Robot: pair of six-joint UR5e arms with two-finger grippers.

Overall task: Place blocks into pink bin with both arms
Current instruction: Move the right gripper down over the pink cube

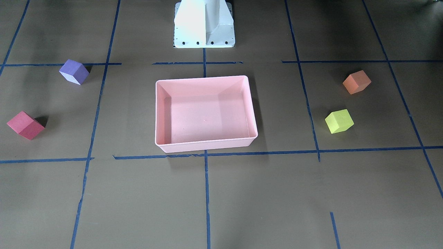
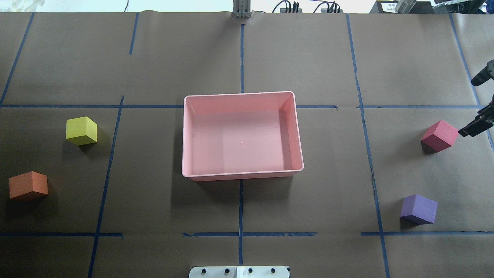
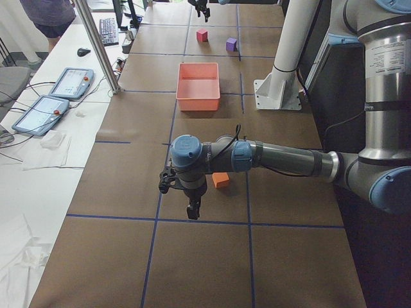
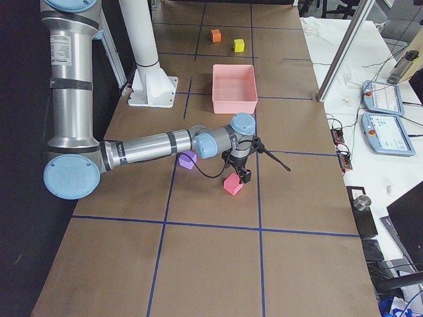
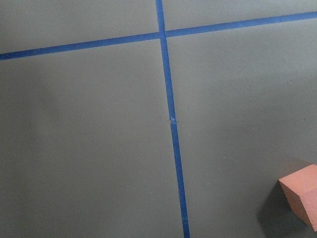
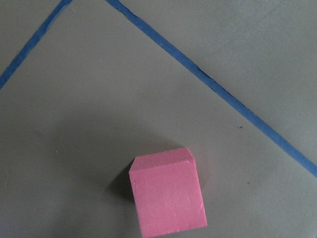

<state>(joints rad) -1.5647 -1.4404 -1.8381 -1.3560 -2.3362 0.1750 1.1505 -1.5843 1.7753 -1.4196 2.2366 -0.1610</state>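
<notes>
The pink bin sits empty at the table's middle. The yellow block and the orange block lie to its left. The red block and the purple block lie to its right. My right gripper hangs just over the red block; only its black tip shows at the overhead view's right edge, and it is open. My left gripper hangs high beside the orange block; I cannot tell its state. Neither wrist view shows fingers.
Blue tape lines grid the brown paper table. The robot's white pedestal stands behind the bin. Tablets and cables lie on the white side bench. A metal post stands at the table's edge. A person stands there.
</notes>
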